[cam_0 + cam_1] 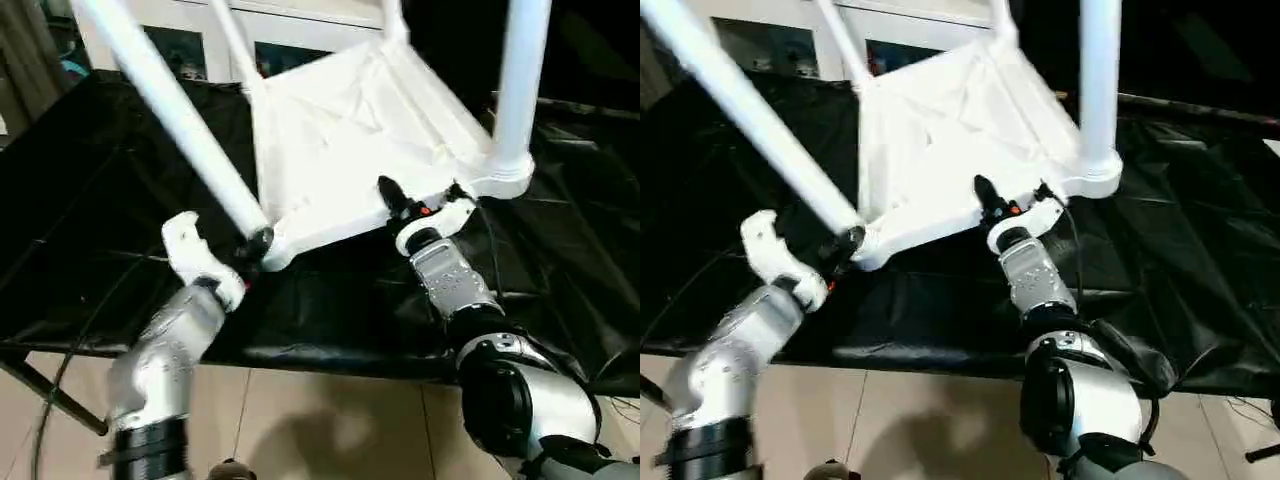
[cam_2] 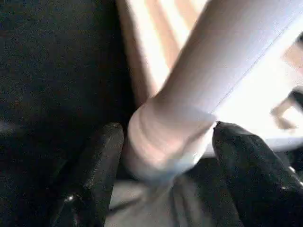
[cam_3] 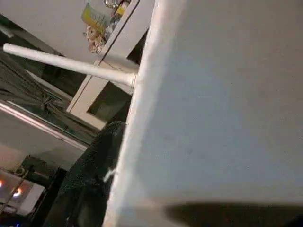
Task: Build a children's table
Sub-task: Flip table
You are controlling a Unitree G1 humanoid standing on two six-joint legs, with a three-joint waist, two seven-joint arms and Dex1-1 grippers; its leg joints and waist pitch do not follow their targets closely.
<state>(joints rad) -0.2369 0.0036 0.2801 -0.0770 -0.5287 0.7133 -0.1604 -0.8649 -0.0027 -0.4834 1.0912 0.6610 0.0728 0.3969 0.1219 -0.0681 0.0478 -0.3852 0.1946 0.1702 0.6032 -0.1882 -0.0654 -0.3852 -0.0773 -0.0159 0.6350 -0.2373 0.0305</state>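
Note:
The children's table [image 1: 350, 130] lies upside down and tilted on the black-draped table, white and with its ribbed underside up. Its white legs rise from the corner sockets; one [image 1: 170, 110] slants up to the left and another [image 1: 520, 80] stands at the right. My left gripper [image 1: 255, 245] is at the near left corner. In the left wrist view it [image 2: 165, 156] stands open, with a black finger [image 2: 102, 161] on each side of that leg's base [image 2: 170, 137]. My right gripper [image 1: 420, 205] is shut on the top's near rim [image 3: 142, 142], one finger [image 3: 94, 170] flat against it.
The black-draped table [image 1: 100, 200] carries the work, and its front edge runs just in front of my forearms. Tiled floor [image 1: 330, 420] lies below. A white cabinet with glass doors [image 1: 180, 45] stands behind. A dark metal leg [image 1: 50, 395] angles down at the lower left.

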